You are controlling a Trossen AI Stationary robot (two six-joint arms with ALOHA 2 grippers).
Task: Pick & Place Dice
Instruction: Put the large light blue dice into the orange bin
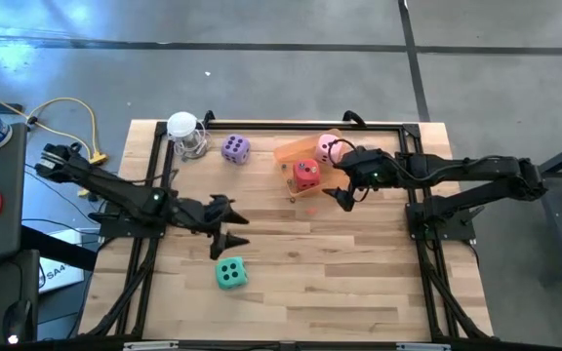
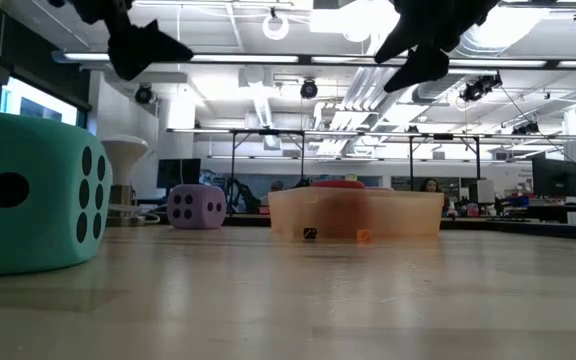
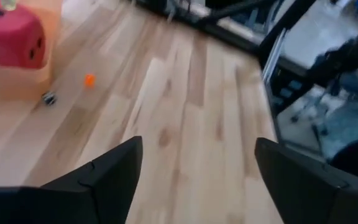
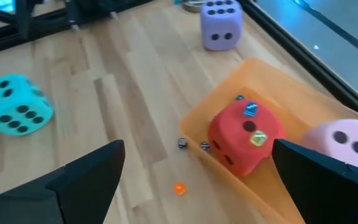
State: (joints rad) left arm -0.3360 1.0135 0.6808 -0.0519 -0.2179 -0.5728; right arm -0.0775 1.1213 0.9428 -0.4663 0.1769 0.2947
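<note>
The red die (image 1: 305, 175) and the pink die (image 1: 329, 147) sit inside the translucent orange tray (image 1: 291, 151); both show in the right wrist view, red (image 4: 246, 138) and pink (image 4: 347, 142). The purple die (image 1: 235, 148) rests on the table near the far edge, and the green-teal die (image 1: 230, 274) lies toward the near side. My left gripper (image 1: 230, 230) hovers open above the table, just beyond the green-teal die. My right gripper (image 1: 344, 198) is open too, raised beside the tray's right, near side.
A clear cup with a white round top (image 1: 187, 135) stands left of the purple die. Tiny dice lie loose on the wood by the tray's near edge (image 4: 179, 188), and some sit on top of the red die (image 4: 251, 110). A black frame (image 1: 281, 125) runs around the table.
</note>
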